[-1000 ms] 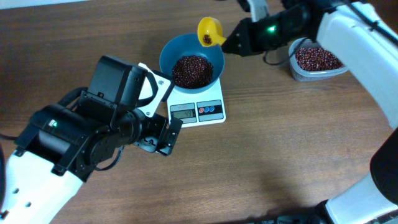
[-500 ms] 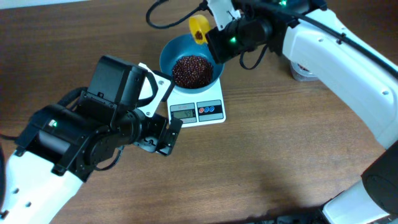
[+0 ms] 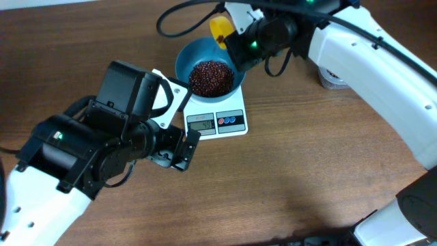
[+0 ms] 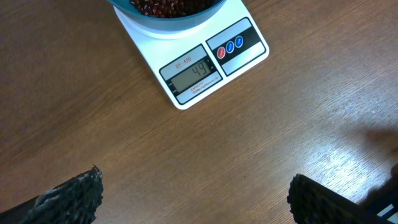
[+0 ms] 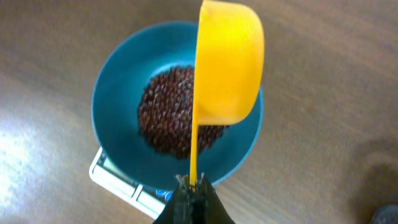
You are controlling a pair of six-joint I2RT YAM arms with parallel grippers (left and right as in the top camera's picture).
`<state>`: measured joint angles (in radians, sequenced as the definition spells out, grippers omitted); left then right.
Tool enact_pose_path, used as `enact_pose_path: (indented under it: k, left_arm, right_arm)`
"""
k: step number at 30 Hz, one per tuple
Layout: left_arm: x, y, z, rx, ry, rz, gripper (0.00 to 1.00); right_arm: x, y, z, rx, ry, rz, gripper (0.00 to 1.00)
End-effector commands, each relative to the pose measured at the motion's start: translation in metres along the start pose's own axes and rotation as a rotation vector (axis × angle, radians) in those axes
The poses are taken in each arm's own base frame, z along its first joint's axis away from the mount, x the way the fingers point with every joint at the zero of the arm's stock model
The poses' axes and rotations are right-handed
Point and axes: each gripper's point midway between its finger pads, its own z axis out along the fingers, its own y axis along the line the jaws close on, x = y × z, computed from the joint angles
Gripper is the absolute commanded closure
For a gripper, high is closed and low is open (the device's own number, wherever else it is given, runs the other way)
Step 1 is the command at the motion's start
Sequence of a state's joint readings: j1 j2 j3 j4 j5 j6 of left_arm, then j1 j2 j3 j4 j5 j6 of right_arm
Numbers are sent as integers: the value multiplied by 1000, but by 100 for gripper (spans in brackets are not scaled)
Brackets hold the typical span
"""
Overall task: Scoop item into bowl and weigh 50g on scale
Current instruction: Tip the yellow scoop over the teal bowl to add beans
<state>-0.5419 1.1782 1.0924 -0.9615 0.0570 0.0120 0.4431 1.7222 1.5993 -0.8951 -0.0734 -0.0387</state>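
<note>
Beans [image 3: 210, 76] lie heaped in the bowl [image 3: 183, 60], which sits on the scale [image 3: 217, 113] on the counter [image 3: 307, 171], toward the middle of the far edge. Seen from overhead, the right gripper [image 3: 232, 36] reaches in from the far right corner and holds a scoop [image 3: 220, 29] at the bowl's far rim; its fingers are hard to make out from up here. A tub [image 3: 329, 80] peeks out from under that arm near the far right corner (mostly hidden). The left gripper [image 3: 183, 149] hangs just beside the scale, on its near-left side.

Left wrist view: the left gripper [image 4: 196, 183] is spread wide, its fingers [image 4: 71, 196] at the two lower corners with only bare counter [image 4: 124, 124] between them. Beyond lies the scale [image 4: 155, 53]. Its display [image 4: 194, 73] shows two digits, the first a 4 (the second is unclear), with buttons [image 4: 230, 46] beside it. The bowl [image 4: 168, 22] and beans [image 4: 161, 6] are cut off at the top.

Right wrist view: the right gripper [image 5: 191, 198] is pinched tight on the thin handle of the scoop [image 5: 230, 62]. The scoop stands tipped on its side over the bowl [image 5: 107, 93], above the rim farthest from the gripper. Its hollow is turned away, so I cannot tell whether anything is in it. Beans [image 5: 168, 115] cover the bowl's bottom, and a corner of the scale [image 5: 109, 175] shows beneath.
</note>
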Motion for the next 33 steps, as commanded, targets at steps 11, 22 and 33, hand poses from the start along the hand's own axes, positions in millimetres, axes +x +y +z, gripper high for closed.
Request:
enact_pose_path:
  k: [11,22,33]
  left_arm:
    - [-5,-2,-4,14,-17,19,1]
    - [-5,-2,-4,14,-17,19,1]
    - [-5,-2,-4,14,-17,19,1]
  right_arm:
    - [-8,5,-12,10,-31,-23,96]
    - [-8,5,-12,10,-32,-23,96]
    - [-11,40,-22,-300,-44,74,96]
